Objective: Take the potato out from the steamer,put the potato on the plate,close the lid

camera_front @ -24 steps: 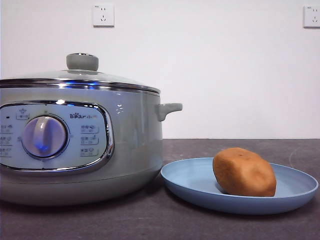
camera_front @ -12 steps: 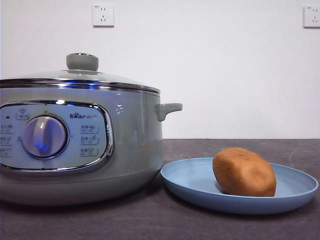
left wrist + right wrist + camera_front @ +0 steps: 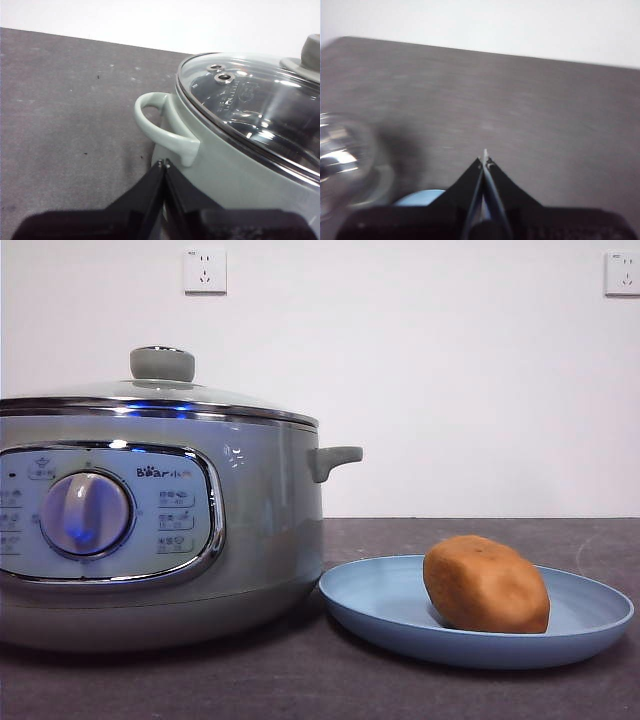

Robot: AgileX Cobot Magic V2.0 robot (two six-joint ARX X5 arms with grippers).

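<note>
Near right of the desk [image 3: 300,680]: potato [image 3: 486,584] lies in the plate [image 3: 380,605], nothing gripping it. Near left: steamer [image 3: 265,510], lid [image 3: 150,392] seated on its rim, left side cut off. Contents hard to make out through the glass. Left claw [image 3: 163,162] pinched together, empty, just beside the steamer's side handle [image 3: 162,130]. Right claw [image 3: 485,159] also pinched together, empty, over bare desk; plate edge barely shows, blurred.

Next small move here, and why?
Probably none beyond parking both arms. The potato already sits on the plate, the lid is seated on the steamer, and both the left hand and right hand are shut and empty.
</note>
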